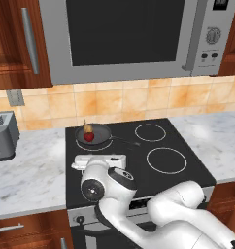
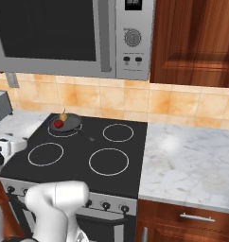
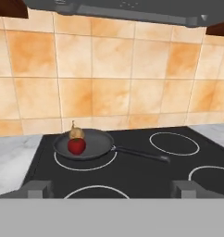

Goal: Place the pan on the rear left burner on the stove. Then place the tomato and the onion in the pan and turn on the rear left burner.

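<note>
The dark pan (image 1: 97, 135) sits on the rear left burner (image 3: 87, 165) of the black glass stove (image 1: 139, 151), its thin handle pointing right. Inside it lie the red tomato (image 3: 77, 146) and, just behind and touching it, the yellow-brown onion (image 3: 77, 133). Both also show in the pan (image 2: 69, 123) in the right base view. My gripper (image 3: 112, 190) hovers low over the stove's front left part, well short of the pan, facing the back wall. It is open, its fingertips (image 3: 37, 189) wide apart with nothing between them. The white hand (image 1: 99, 161) lies level above the front left burner.
Small black knobs (image 2: 106, 205) line the silver front panel below the glass. A microwave (image 1: 134, 34) hangs above the stove. A toaster (image 1: 3, 136) stands on the marble counter to the left; more marble counter (image 2: 192, 156) lies to the right. The right burners (image 1: 166, 160) are bare.
</note>
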